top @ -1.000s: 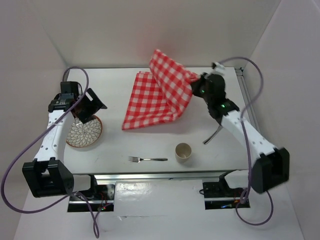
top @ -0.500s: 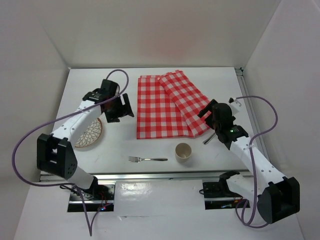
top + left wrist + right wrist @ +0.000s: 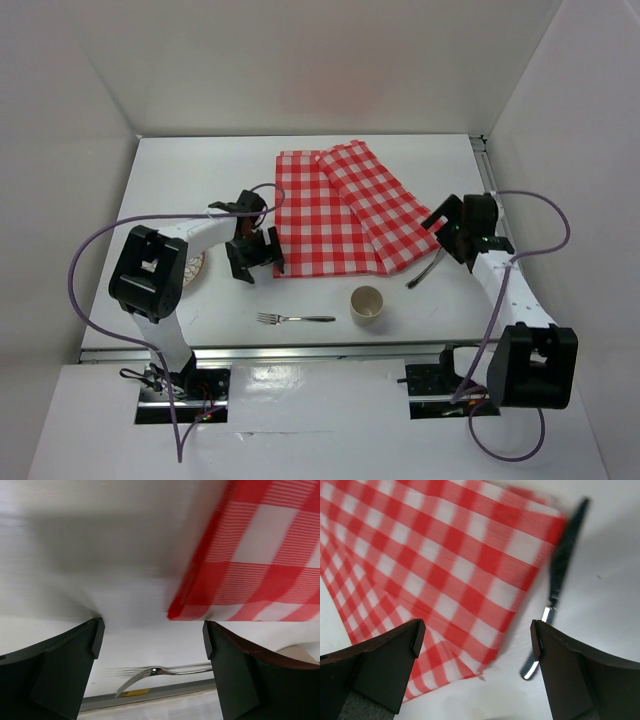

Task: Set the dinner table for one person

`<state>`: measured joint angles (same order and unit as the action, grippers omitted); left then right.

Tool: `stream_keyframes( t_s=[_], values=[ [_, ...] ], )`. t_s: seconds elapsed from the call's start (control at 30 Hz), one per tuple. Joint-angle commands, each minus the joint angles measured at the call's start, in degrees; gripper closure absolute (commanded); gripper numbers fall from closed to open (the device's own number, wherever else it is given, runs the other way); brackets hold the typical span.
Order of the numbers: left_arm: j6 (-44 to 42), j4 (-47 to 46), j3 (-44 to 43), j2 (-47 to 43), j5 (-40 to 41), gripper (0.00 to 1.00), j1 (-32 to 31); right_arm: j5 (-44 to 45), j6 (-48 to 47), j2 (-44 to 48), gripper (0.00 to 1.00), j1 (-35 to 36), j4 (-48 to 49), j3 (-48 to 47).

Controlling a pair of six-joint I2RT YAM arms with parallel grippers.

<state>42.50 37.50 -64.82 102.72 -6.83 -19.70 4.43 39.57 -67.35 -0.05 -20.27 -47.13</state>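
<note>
Plate overhead only, knife (image 3: 562,565) beside cloth (image 3: 435,575) in right wrist

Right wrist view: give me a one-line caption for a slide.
Open jaws above a red checked cloth on the white table, a dark-handled utensil beside its corner.

Cloth (image 3: 335,215) on the dinner table (image 3: 200,170), fork (image 3: 295,319) and cup (image 3: 367,303) before it, knife (image 3: 428,270) right, plate (image 3: 195,268) left.

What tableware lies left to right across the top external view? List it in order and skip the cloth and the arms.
plate → fork → cup → metal utensil
</note>
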Motion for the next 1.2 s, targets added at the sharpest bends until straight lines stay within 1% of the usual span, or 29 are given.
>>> stream_keyframes(
  t_s=[0.0, 0.03, 0.07, 0.1, 0.13, 0.17, 0.2, 0.23, 0.3, 0.33, 0.4, 0.43, 0.47, 0.53, 0.6, 0.67, 0.7, 0.73, 0.8, 0.93, 1.0, 1.03, 1.07, 1.1, 1.13, 1.17],
  values=[
    [2.67, -6.02, 0.74, 2.04, -5.2, 0.0, -1.56, -15.65, 1.56, 1.26, 0.0, -8.01, 2.6, 6.08],
    [2.67, -6.99, 0.74, 2.05, -6.17, 0.0, -1.57, -17.85, 1.56, 1.26, 0.0, -9.68, 3.74, 7.31],
    [3.46, -7.95, 2.31, 2.57, -6.79, 0.0, -1.57, -22.05, 1.56, 1.26, 0.0, -11.18, 4.88, 8.36],
    [4.16, -9.53, 2.33, 2.58, -7.75, 0.0, -1.57, -24.09, 1.56, 0.48, 0.02, -13.28, 6.2, 10.03],
    [4.17, -10.24, 2.94, 2.58, -7.76, 0.01, -1.57, -25.85, 0.86, -1.19, 0.03, -13.3, 9.34, 10.74],
    [4.17, -10.25, 2.94, 3.88, -8.28, 0.03, -1.57, -27.61, 0.86, -2.42, 0.03, -13.83, 10.24, 10.75],
    [4.17, -10.25, 2.33, 4.42, -8.29, 0.09, -1.57, -28.41, -0.1, -3.83, 0.07, -13.83, 10.95, 10.75],
    [4.17, -10.25, 2.33, 5.03, -8.29, 0.16, -1.57, -29.55, -0.11, -6.62, 0.08, -13.83, 12.7, 10.23],
    [4.17, -10.25, 0.66, 6.35, -8.81, 0.27, -1.57, -31.58, -1.16, -9.1, 0.11, -13.83, 14.55, 9.7],
    [4.17, -10.25, 0.66, 6.36, -8.81, 0.42, -1.57, -31.58, -1.16, -10.33, 0.12, -13.83, 15.34, 9.69],
    [4.17, -10.25, -0.39, 6.97, -8.81, 0.6, -1.57, -31.58, -1.77, -14.02, 0.16, -13.83, 15.35, 7.6],
    [4.17, -10.25, -0.4, 6.97, -8.81, 0.7, -1.57, -30.89, -2.3, -14.99, 0.16, -13.83, 15.35, 7.58],
    [4.17, -10.25, -0.4, 6.97, -8.29, 0.86, -1.57, -30.36, -2.31, -16.39, 0.16, -13.22, 15.35, 7.58],
    [4.7, -9.63, -1.54, 6.97, -8.29, 0.98, -1.57, -29.56, -2.31, -17.54, 0.17, -13.22, 15.97, 7.58],
    [4.7, -8.15, -2.41, 6.97, -8.29, 1.0, -1.04, -29.56, -2.31, -18.86, 0.17, -13.22, 17.45, 7.58],
    [4.7, -7.27, -3.12, 6.45, -7.58, 1.0, -1.04, -30.18, -2.31, -18.87, 0.2, -13.22, 20.43, 8.2],
    [4.09, -6.48, -3.91, 6.44, -6.97, 1.0, -1.04, -30.18, -2.31, -18.87, 0.23, -13.22, 20.97, 8.2],
    [4.08, -5.95, -4.7, 5.57, -6.27, 1.0, -1.04, -30.18, -2.31, -19.48, 0.23, -13.22, 20.98, 8.2],
    [4.08, -4.72, -5.49, 3.82, -5.22, 1.0, -0.51, -30.18, -1.78, -20.8, 0.26, -13.22, 20.98, 7.58],
    [2.33, -2.52, -8.47, 0.82, -4.68, 1.0, 0.81, -30.18, -0.73, -24.13, 0.28, -12.69, 22.47, 6.44],
    [1.63, -0.68, -9.97, -0.23, -3.55, 1.0, 2.21, -29.47, 0.68, -25.28, 0.39, -12.69, 24.48, 5.91],
    [0.92, -0.06, -11.63, -1.11, -3.02, 1.0, 2.21, -30.17, 1.46, -26.07, 0.49, -12.69, 25.19, 5.3],
    [0.92, -0.05, -12.69, -1.12, -3.01, 1.0, 3.0, -30.87, 1.47, -26.08, 0.65, -12.69, 25.72, 3.91],
    [0.13, 1.43, -13.92, -1.12, -3.01, 1.0, 3.7, -30.88, 2.26, -26.6, 0.93, -11.91, 25.72, 2.67],
    [-1.09, 2.22, -17.5, -1.12, -2.14, 1.0, 3.71, -30.88, 2.79, -26.6, 1.0, -10.77, 25.72, -0.99],
    [-1.1, 3.54, -19.8, -1.12, -1.35, 1.0, 4.75, -30.01, 3.31, -26.6, 1.0, -10.15, 24.85, -3.29]
  ],
)
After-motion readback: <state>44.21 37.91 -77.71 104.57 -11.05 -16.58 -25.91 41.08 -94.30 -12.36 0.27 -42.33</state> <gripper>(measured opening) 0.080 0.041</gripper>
